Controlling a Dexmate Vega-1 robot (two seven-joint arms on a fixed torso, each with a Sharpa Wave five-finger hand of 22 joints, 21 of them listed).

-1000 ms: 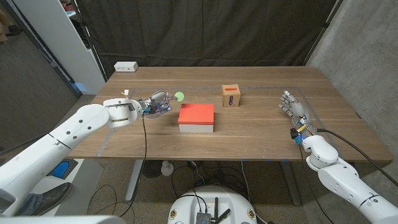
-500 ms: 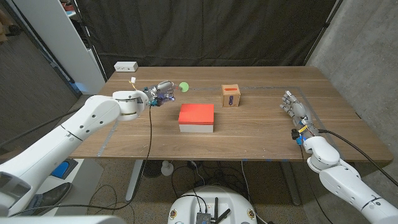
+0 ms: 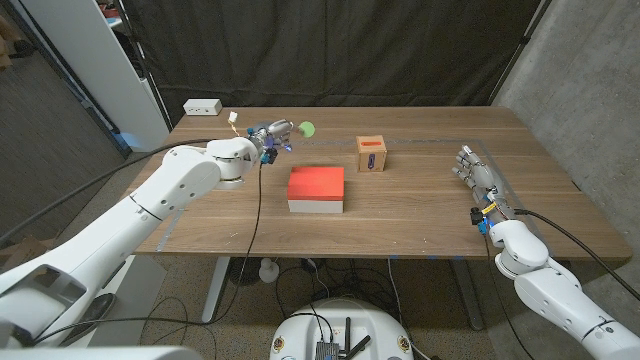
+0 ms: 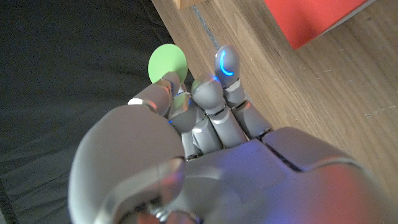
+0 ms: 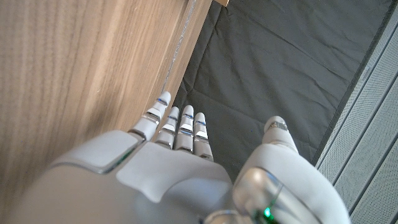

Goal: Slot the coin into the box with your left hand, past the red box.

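The left hand (image 3: 268,134) pinches the green coin (image 3: 306,129) at its fingertips (above the table's far side, behind the red box (image 3: 316,188)). The slotted wooden box (image 3: 372,154) stands well apart. The right hand (image 3: 476,176) holds nothing, fingers extended.

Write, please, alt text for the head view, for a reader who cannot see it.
The robot's left hand holds a green coin above the far side of a wooden table, behind a red box and left of a small wooden box. The right hand, holding nothing, waits near the table's right edge.
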